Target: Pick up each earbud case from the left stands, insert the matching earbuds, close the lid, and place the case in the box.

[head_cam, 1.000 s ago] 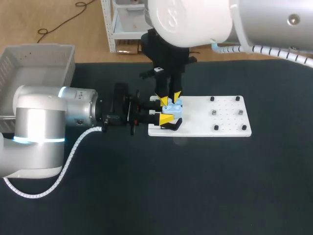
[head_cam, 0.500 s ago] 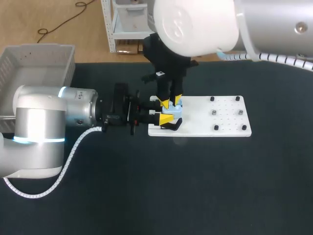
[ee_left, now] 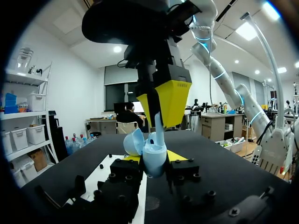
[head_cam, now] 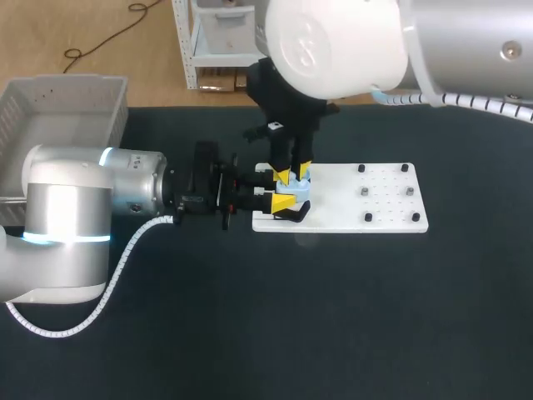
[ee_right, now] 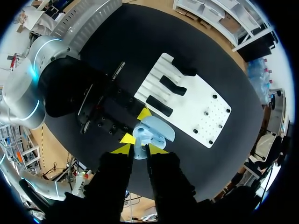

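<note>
While the right gripper [ee_right: 139, 150] pinches an earbud [ee_left: 159, 132] down into it, the left gripper [ee_left: 155, 157] grasps the open case [ee_left: 152, 163] from both sides, lid [ee_left: 133, 141] tipped back, above the board [head_cam: 358, 204] end nearest the left arm; the box [head_cam: 110, 117] sits well apart.

This is looking like a robotics lab: a left arm [head_cam: 67, 208] and a right arm [head_cam: 333, 37], both bulky and cabled, are hanging over a black table [head_cam: 333, 317], where a white plate [head_cam: 385, 206] drilled with holes and studded with pegs is lying, a grey box [head_cam: 50, 108] sitting at its far left.
</note>
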Controlling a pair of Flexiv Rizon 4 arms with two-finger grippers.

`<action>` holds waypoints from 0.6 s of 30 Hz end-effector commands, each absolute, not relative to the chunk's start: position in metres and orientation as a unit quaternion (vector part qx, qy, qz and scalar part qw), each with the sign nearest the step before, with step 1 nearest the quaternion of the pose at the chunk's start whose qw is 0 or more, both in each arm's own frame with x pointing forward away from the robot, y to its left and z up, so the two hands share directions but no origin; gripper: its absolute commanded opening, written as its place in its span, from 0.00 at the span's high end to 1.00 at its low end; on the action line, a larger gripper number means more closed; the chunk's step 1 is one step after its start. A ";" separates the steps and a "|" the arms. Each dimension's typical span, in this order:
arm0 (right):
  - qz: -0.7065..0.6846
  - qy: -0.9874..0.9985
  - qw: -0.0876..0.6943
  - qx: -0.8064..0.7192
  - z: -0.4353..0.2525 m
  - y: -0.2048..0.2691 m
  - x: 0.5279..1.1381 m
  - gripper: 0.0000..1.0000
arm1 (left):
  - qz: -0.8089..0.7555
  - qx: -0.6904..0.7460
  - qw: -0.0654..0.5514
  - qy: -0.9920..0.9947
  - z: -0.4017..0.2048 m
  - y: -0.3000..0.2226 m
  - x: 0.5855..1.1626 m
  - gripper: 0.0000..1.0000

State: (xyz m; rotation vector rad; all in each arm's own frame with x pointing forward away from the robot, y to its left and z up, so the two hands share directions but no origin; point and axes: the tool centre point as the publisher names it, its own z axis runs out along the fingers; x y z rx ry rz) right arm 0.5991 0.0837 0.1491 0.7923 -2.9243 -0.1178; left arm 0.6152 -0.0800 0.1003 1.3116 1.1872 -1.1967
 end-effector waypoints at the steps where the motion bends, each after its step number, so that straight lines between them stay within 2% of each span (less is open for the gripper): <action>1: -0.040 -0.964 0.053 0.259 0.148 0.083 0.599 1.00 | -0.489 0.537 0.484 0.488 0.100 -0.080 0.613 1.00; 18: -0.038 -0.965 0.051 0.254 0.144 0.085 0.605 1.00 | -0.489 0.537 0.484 0.488 0.100 -0.080 0.613 1.00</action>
